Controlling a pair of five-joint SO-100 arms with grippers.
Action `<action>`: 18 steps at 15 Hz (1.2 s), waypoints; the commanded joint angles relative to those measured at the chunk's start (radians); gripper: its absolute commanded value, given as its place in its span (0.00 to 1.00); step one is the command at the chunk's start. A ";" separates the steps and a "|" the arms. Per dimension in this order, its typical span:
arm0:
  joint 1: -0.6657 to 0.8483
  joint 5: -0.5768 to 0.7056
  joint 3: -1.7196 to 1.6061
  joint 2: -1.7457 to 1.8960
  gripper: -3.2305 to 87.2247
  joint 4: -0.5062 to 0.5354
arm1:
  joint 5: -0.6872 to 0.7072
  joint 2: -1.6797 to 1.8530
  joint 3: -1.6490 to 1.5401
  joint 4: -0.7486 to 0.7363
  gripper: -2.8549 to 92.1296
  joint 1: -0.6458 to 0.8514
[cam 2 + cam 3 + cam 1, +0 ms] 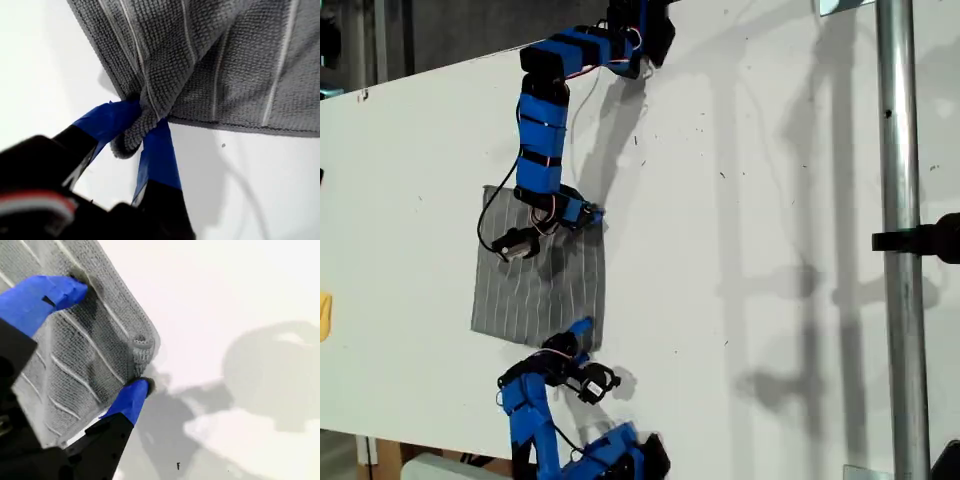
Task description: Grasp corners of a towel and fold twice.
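The grey striped towel (535, 275) lies flat on the white table (740, 200), left of centre in the exterior view. My first gripper (582, 330) reaches in from the exterior view's top edge. It is shut on the towel's far right corner, and the cloth bunches between its blue fingertips (160, 145). My second gripper (592, 213) comes from the bottom edge and hangs over the towel's near right corner. It is open, with one fingertip (60, 290) resting on the cloth and the other (132, 395) at the cloth's edge.
A small yellow object (324, 315) sits at the exterior view's left edge. An upright metal pole (900, 240) with a black clamp (930, 240) stands on that view's right. The arms cast shadows over the white table right of the towel.
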State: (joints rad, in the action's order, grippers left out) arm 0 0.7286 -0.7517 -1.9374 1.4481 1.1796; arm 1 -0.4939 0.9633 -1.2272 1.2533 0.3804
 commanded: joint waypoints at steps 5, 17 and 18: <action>0.031 -0.021 0.006 -0.021 0.00 -0.040 | -0.008 0.048 -0.012 -0.017 0.03 -0.005; -0.690 -0.566 0.038 0.387 0.00 0.195 | -0.359 0.537 -0.279 0.160 0.03 -0.419; -0.782 -0.655 0.031 0.382 0.00 0.175 | -0.416 0.561 -0.296 0.183 0.03 -0.477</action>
State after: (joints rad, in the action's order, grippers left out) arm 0 0.0675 -1.3008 -1.9129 1.7871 1.3545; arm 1 -0.8360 1.4312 -1.5217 1.4021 -0.0245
